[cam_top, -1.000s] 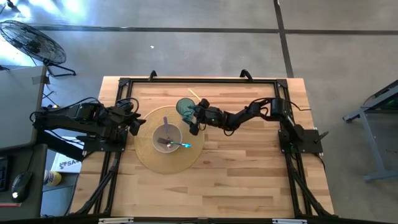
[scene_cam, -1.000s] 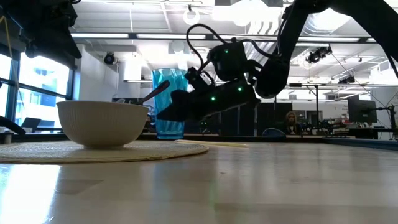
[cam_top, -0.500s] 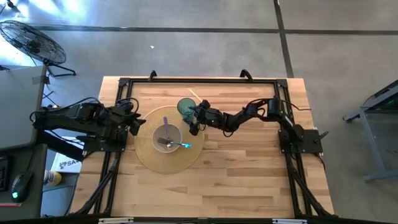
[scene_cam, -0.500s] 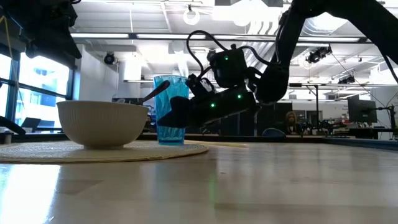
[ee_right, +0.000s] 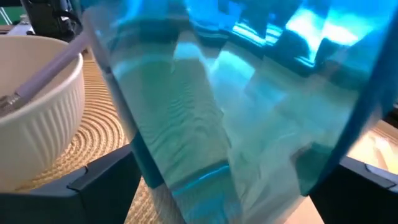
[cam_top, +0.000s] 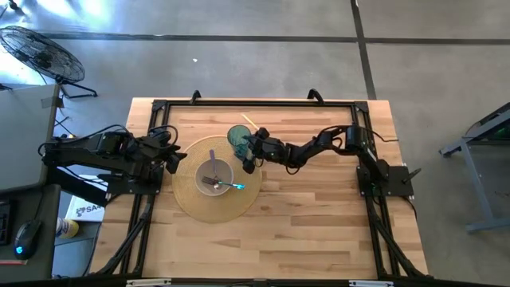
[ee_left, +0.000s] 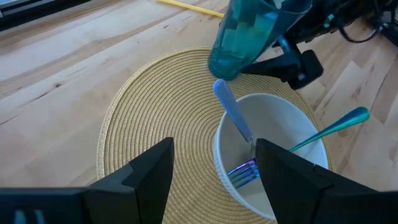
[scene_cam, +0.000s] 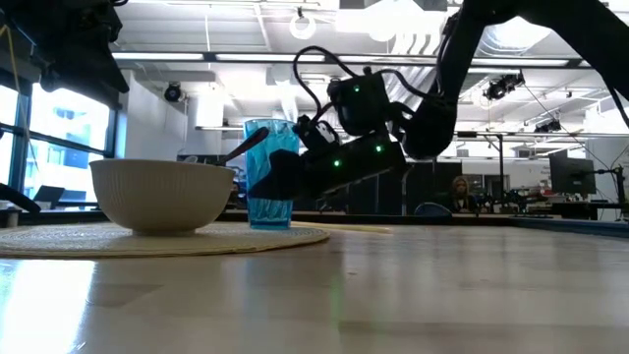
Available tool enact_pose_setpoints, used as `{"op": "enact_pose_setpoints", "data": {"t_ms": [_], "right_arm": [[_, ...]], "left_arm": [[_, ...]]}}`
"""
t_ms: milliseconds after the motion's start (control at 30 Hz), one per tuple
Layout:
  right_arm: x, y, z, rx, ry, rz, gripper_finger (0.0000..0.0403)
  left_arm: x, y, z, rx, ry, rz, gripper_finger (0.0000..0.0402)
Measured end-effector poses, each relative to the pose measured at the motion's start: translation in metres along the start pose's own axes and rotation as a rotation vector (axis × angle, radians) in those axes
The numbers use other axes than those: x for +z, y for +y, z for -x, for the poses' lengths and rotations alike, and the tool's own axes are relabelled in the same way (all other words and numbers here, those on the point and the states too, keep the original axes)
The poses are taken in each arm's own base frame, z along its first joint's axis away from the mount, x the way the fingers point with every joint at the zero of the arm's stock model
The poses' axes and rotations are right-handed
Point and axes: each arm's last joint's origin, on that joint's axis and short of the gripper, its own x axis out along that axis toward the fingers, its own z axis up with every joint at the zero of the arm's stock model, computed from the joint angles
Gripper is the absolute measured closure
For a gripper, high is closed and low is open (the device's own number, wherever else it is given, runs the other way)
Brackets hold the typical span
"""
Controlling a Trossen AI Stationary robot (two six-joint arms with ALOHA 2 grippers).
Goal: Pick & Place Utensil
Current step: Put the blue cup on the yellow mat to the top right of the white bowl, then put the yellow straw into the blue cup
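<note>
A translucent blue cup (scene_cam: 270, 147) stands upright by its base on the far edge of a round woven mat (cam_top: 187, 199). My right gripper (ee_right: 227, 193) reaches in level from the table's right, open, with one finger on either side of the cup's lower part. A white ribbed bowl (cam_top: 213, 177) sits on the mat and holds a lavender-handled utensil (ee_left: 233, 115) and a teal-handled fork (ee_left: 329, 124), both leaning on its rim. My left gripper (ee_left: 214, 180) hangs open above the mat's left side, holding nothing. My right gripper has its fingers (ee_right: 106, 180) level on both sides of the cup's lower wall (ee_right: 186, 168), coming from the table's right. I cannot tell whether they touch the wall. The cup stands upright on its own base on the mat.
A thin yellow stick (cam_top: 249, 121) lies on the wood behind the cup. Bare wooden tabletop (cam_top: 319, 215) stretches to the near and right sides. A black frame (cam_top: 255, 102) runs along the table's far edge and sides.
My right gripper has come down a little with the blue cup, whose base now rests on the mat's far edge. The bowl, the utensils and my left arm have kept still.
</note>
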Motion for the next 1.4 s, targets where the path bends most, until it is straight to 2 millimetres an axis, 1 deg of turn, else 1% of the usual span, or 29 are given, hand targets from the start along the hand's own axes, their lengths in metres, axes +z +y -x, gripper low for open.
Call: {"op": "enact_pose_setpoints", "data": {"t_ms": [100,367,567,667,800,867,933,1000,1133,1233,1400], "right_arm": [[0.005,0.000,0.002,0.004,0.023,0.004,0.0005],[0.008,-0.001,0.009,0.011,0.171,-0.011,0.0004],[0.019,-0.003,0.022,-0.004,0.305,-0.046,0.0004],[0.024,-0.006,0.033,-0.057,0.398,-0.035,0.0004],[0.036,-0.011,0.046,-0.168,0.456,0.003,0.0010],[0.039,-0.014,0.051,-0.227,0.474,-0.016,0.0017],[0.037,-0.019,0.054,-0.311,0.499,-0.046,0.0028],[0.033,-0.024,0.057,-0.381,0.535,-0.094,0.0043],[0.024,-0.036,0.061,-0.460,0.606,-0.191,0.0075],[0.021,-0.041,0.062,-0.467,0.637,-0.237,0.0096],[0.020,-0.042,0.061,-0.403,0.666,-0.276,0.0127]], "left_arm": [[0.000,0.000,0.000,0.000,0.000,0.000,0.0179],[0.000,0.000,0.000,0.000,0.000,0.000,0.0179],[0.000,0.000,0.000,0.000,0.001,0.000,0.0179],[0.000,0.000,0.000,0.000,0.000,0.000,0.0179],[0.000,0.000,0.000,0.000,0.000,0.000,0.0179],[0.000,0.000,0.000,0.000,0.000,0.000,0.0179],[0.000,0.000,0.000,0.000,0.000,0.000,0.0179],[0.000,0.000,0.000,0.000,0.001,0.000,0.0179],[0.000,0.000,0.000,0.000,0.000,0.000,0.0179],[0.000,0.000,0.000,0.000,0.000,0.000,0.0179],[0.000,0.000,0.000,0.000,0.000,0.000,0.0179]]}}
